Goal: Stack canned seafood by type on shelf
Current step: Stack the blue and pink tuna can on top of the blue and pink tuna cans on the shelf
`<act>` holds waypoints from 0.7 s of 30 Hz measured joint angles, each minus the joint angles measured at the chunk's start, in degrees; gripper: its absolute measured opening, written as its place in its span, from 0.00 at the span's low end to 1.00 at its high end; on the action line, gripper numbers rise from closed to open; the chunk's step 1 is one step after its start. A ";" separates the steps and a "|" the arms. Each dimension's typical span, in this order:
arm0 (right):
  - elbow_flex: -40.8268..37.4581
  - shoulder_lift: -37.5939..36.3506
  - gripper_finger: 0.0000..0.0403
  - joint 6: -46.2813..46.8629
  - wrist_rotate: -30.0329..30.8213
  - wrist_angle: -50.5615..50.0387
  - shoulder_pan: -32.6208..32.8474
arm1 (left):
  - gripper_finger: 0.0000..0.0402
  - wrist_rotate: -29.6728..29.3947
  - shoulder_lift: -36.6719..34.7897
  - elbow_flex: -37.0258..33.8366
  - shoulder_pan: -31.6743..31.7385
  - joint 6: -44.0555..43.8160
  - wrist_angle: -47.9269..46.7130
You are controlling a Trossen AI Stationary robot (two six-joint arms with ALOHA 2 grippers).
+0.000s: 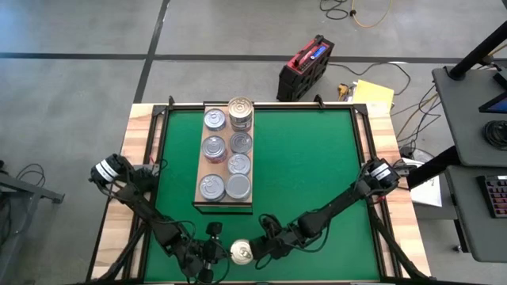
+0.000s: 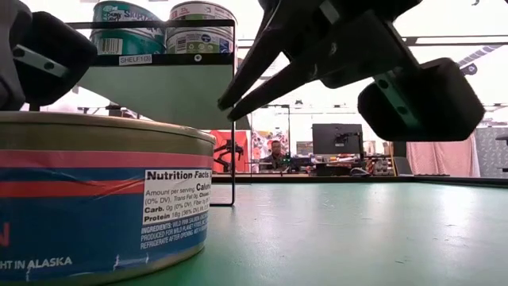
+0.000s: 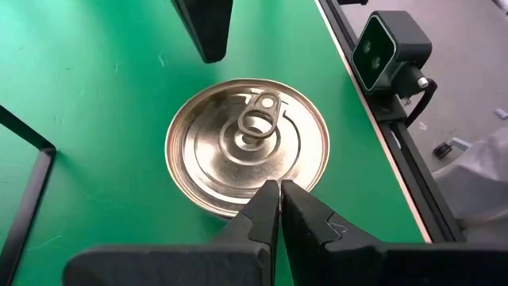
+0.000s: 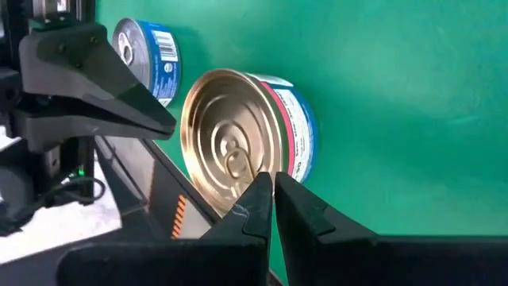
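Note:
A flat round tin [image 1: 242, 252] with a gold lid and pull-tab [image 3: 248, 147] stands upright on the green mat near the table's front edge; its label has blue and red bands [image 2: 95, 206]. My left gripper [image 3: 279, 195] is shut just left of it, its tips over the lid's near rim. My right gripper [image 4: 272, 187] is shut just right of it, its tips [image 2: 226, 103] above and beside the lid, clear of it. The shelf [image 1: 200, 158] lies toward the far side, with several silver-lidded tins on it. My left gripper's shut fingertips [image 3: 270, 199] come slanting down over the rim of the tin's lid [image 3: 238, 208] on the side facing the table's left. Whether they touch the rim I cannot tell. The tin stands flat on the mat.
A second blue-labelled tin [image 4: 147, 48] shows beyond my left gripper in the right wrist view. A small camera [image 3: 389, 52] sits on the black rail at the table's front edge, close to the tin. Open green mat [image 1: 309, 166] lies right of the shelf.

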 joint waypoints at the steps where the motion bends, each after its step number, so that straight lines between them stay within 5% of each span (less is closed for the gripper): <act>1: 0.00 0.00 0.02 1.17 -0.06 0.00 0.07 | 0.00 0.00 0.00 0.00 0.00 -0.11 -0.01; 21: 0.00 0.04 0.28 2.03 -0.20 -1.02 0.42 | 0.00 -0.59 0.97 0.00 0.13 -3.88 -0.77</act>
